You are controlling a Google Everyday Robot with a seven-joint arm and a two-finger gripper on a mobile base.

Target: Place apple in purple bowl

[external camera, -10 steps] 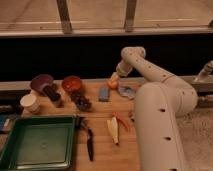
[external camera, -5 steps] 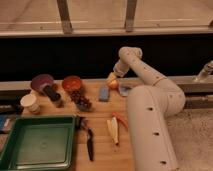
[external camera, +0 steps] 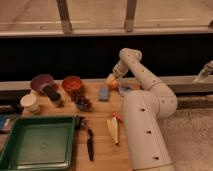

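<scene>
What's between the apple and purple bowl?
Between purple bowl and apple sit the orange bowl and a blue block, in camera view. The gripper is at the apple.

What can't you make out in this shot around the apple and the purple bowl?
Camera view only.
The gripper, at the apple near the far edge of the table: the wrist of the arm covers where they meet, so a grasp cannot be told.
The purple bowl: a dark object overlaps its front rim.
The blue item at the left edge: cut off by the frame.
</scene>
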